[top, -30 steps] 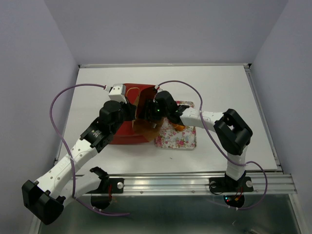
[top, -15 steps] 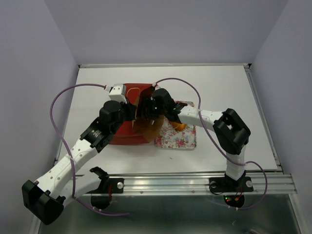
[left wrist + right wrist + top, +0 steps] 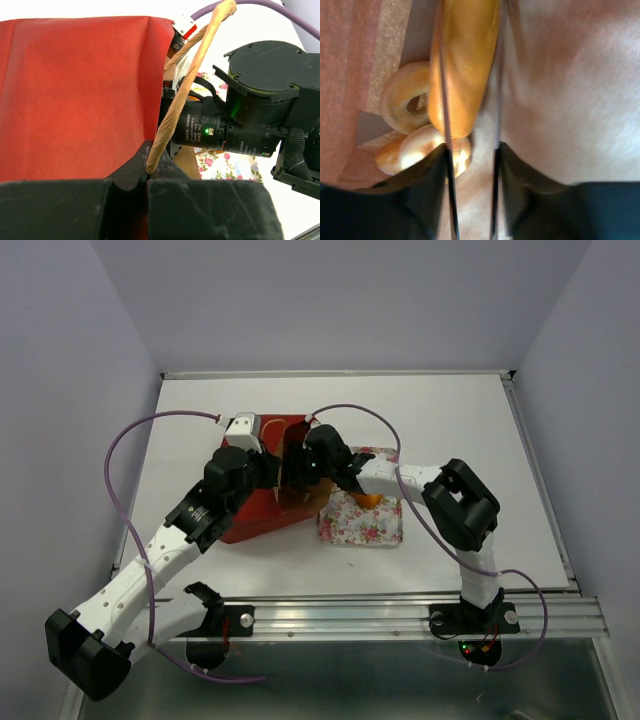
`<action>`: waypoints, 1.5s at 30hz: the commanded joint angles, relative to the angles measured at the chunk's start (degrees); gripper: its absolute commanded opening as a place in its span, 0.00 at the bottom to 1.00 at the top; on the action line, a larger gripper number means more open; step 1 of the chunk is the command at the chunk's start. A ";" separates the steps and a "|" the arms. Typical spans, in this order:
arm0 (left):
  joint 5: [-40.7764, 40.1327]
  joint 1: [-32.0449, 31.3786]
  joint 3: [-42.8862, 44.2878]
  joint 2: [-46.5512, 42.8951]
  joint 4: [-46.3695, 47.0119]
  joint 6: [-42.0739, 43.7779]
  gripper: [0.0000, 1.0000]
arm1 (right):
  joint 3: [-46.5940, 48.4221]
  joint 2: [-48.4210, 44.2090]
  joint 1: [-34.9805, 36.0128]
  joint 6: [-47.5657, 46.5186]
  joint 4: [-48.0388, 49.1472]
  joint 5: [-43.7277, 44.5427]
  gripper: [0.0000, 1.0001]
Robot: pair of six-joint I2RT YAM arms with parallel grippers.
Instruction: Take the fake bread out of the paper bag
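The red paper bag (image 3: 255,512) lies on its side, mouth toward the right. My left gripper (image 3: 268,462) is shut on the bag's tan cord handle (image 3: 186,92) and holds the red wall (image 3: 75,95) up. My right gripper (image 3: 300,468) is open and reaches into the bag's brown mouth. In the right wrist view its fingers (image 3: 441,75) straddle the near end of a long golden loaf (image 3: 465,55). A ring-shaped pastry (image 3: 404,102) and a round bun (image 3: 417,145) lie left of the loaf. One orange pastry (image 3: 368,498) lies on the tray.
A floral rectangular tray (image 3: 370,525) lies right of the bag; it also shows in the left wrist view (image 3: 227,161). The right arm's black wrist (image 3: 255,110) crowds the bag's mouth. Purple cables arc over both arms.
My right gripper has moved left, deeper into the bag's mouth. The bag's open end has shifted slightly with it. The left arm has held still.
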 commanded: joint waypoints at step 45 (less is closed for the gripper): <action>-13.55 -0.39 -1.24 -3.80 3.08 -4.25 0.00 | -15.39 -40.24 -1.87 -11.85 -9.04 10.46 0.01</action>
